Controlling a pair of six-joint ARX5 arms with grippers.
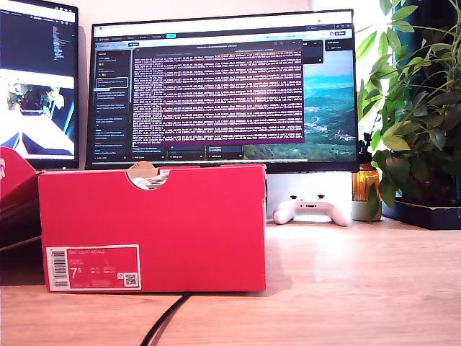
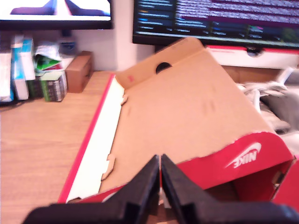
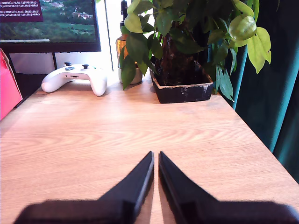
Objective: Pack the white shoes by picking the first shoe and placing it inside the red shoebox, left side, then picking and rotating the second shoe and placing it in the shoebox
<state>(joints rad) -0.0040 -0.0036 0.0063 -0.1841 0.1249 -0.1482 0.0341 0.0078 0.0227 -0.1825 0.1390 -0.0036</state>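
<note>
While both our grippers are empty and pressed together, the red shoebox (image 1: 151, 227) is the landmark and no whole shoe is visible.

Exterior view: the red shoebox stands on the wooden desk (image 1: 346, 288) in front of the monitor (image 1: 223, 86), its label end toward the camera; something pale shows in its finger notch, we cannot tell what. No arm is visible here.
First wrist view: our first gripper (image 2: 160, 179) has its jaws closed on nothing, just above the near red edge of a flat red cardboard piece (image 2: 187, 116) with a white mark. Beyond that piece lies something white and grey, too blurred to name. We judge this arm is nearer to the box.
Second wrist view: our second gripper (image 3: 155, 175) is also closed and empty over bare desk; the shoebox corner (image 3: 9, 88) is well apart from it, and the white controller (image 3: 74, 77) lies beyond.
</note>
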